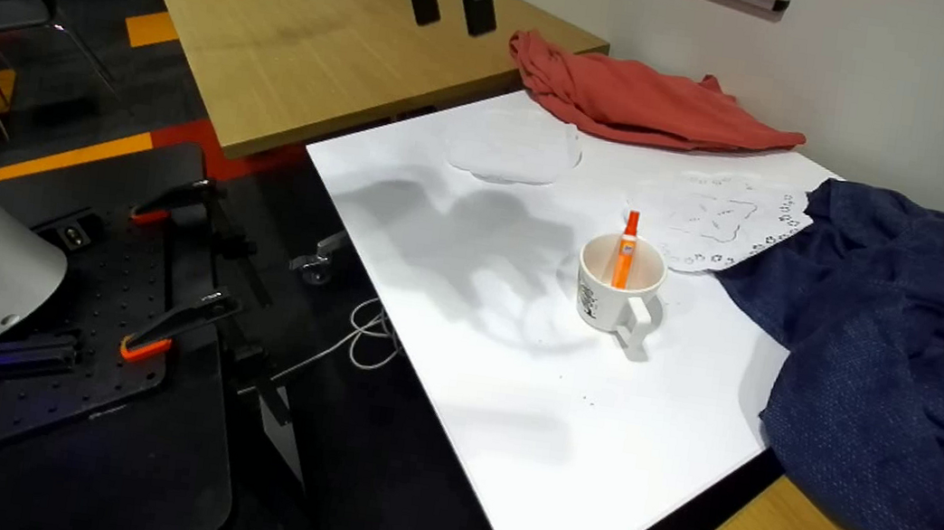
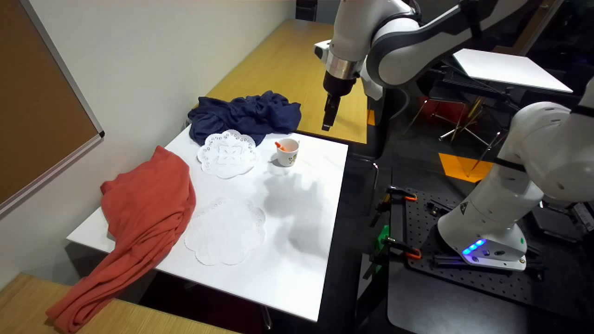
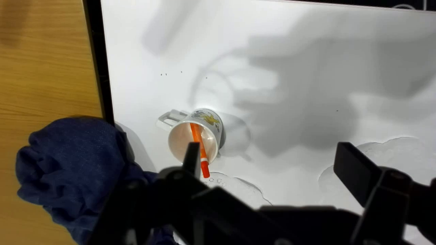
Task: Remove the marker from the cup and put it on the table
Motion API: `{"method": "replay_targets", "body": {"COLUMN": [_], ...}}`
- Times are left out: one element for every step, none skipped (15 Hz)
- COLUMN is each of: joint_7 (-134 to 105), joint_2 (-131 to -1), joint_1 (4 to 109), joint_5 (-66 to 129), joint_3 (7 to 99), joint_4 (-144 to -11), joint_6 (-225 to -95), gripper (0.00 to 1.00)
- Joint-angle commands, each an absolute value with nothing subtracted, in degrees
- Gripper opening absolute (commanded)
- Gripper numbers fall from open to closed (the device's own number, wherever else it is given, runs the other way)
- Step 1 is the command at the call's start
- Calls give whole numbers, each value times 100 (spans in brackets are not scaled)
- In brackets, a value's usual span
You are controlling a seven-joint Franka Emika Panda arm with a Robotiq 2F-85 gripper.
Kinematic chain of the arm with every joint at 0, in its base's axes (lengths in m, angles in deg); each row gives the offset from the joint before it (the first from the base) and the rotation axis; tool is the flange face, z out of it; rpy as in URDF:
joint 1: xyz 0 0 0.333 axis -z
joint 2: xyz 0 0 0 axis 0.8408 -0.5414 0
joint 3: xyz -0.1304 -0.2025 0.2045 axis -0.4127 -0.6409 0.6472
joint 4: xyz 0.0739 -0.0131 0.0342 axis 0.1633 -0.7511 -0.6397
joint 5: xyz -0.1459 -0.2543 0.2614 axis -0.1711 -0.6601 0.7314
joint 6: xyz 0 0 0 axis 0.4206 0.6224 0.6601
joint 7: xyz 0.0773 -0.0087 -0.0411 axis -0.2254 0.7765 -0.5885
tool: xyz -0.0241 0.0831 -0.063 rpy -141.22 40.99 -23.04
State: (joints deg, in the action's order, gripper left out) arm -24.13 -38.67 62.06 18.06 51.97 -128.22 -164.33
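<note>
Jaws spread, nothing between them; gripper (image 3: 269, 153) hangs above and well apart from the orange marker (image 1: 626, 251), which leans inside the white cup (image 1: 609, 309) on the table (image 1: 477, 366), so no step appears done: grasp, lift-out and laying-down all remain.

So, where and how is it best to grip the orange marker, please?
Probably grip the marker by its red end, which sticks out of the white mug. Come from above, closing the claw across its thin body, because the marker leans and the mug surrounds its lower part.
</note>
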Motion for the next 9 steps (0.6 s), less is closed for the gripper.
{"method": "replay_targets", "body": {"joint_7": [-2424,-2424,-2424,-2424,-2424,-2424,-2424,-2392,-2356], "joint_2": [-3974,-4012,-4006,-3986,-3970,-3969,-3965,-4049,-4151], "joint_1": [6242,6240,6239,6237,6235,6235,6235,6253,6286], "joint_5": [1821,1820,1820,1820,1820,1820,1821,1820,1766], "joint_3": [5222,5223,5225,5230,5232,5232,5232,5212,5191], "joint_4": [-12774,-12770,-12770,-12770,-12769,-12769,-12769,-12730,-12675], "joint_6": [-16420,-16420,-16420,-16420,-16420,-16420,-16420,-16585,-16737], "gripper": [100,100,100,100,100,100,100,100,100]}}
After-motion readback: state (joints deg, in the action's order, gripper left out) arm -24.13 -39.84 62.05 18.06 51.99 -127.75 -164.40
